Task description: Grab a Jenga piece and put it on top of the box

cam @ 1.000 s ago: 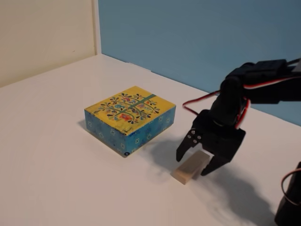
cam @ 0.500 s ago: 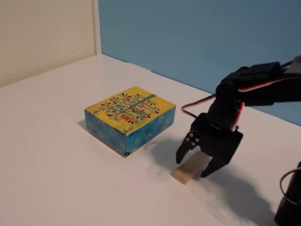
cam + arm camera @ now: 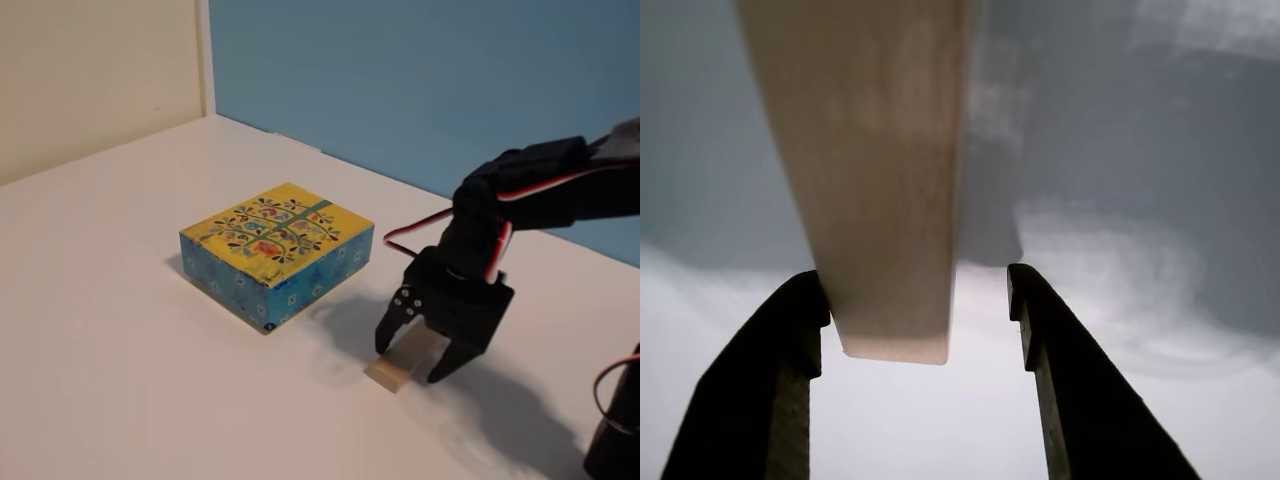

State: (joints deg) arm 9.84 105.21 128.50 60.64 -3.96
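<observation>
The black two-finger gripper straddles the light-tan wooden Jenga block lying on the white table, fingers spread, one finger touching it, right of the yellow-topped, blue-sided patterned box.

yellow-topped box with tree pattern and blue flowered sides; light-tan jenga piece; black claw; white tabletop.
</observation>
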